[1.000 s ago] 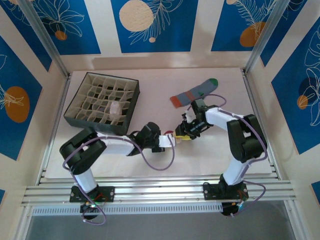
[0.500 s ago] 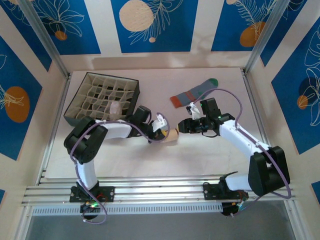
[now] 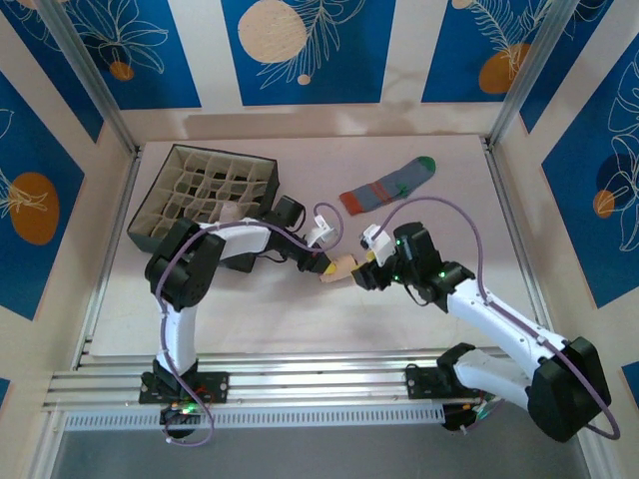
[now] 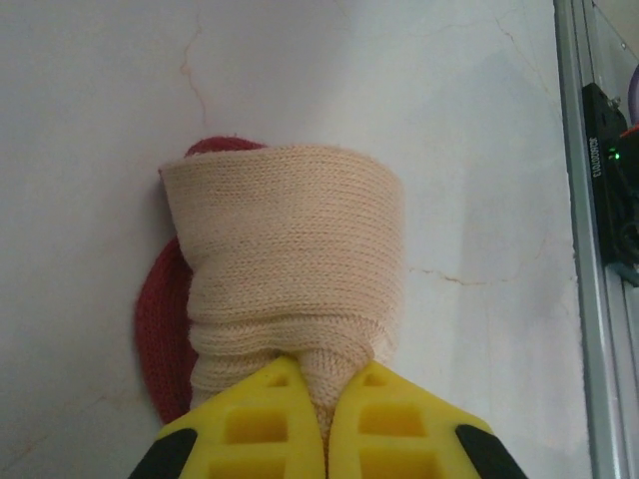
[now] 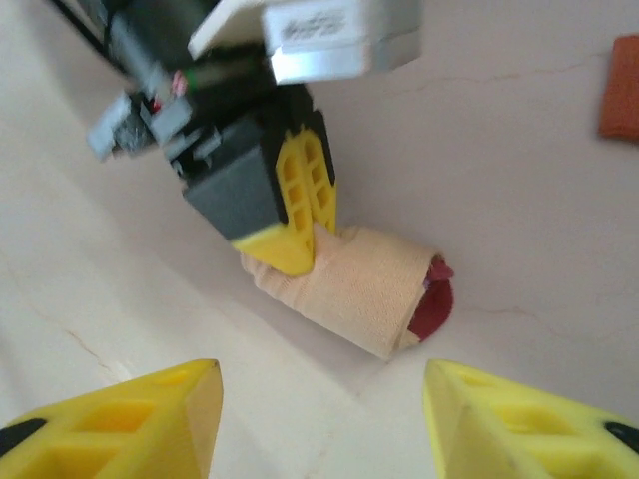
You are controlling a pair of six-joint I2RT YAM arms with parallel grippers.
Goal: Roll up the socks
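A peach sock [image 3: 337,266] with a maroon end is rolled into a short bundle and lies on the white table near the middle. My left gripper [image 3: 324,261] is shut on one end of it. In the left wrist view the yellow fingers [image 4: 250,419] pinch a fold of the peach roll [image 4: 290,249], and the maroon part [image 4: 163,339] pokes out at its left. My right gripper [image 5: 319,399] stands open just short of the roll [image 5: 359,284], touching nothing. A grey-blue sock [image 3: 389,184] with a green toe and an orange cuff lies flat at the back right.
A dark box with a cardboard grid of cells [image 3: 205,195] stands at the back left, and my left arm's elbow is beside it. The orange cuff [image 5: 621,90] of the flat sock shows at the right wrist view's edge. Bare table lies in front of the roll.
My right gripper has backed off the peach roll and opened wider. The left arm has swung its elbow toward the box while it keeps its pinch on the roll.
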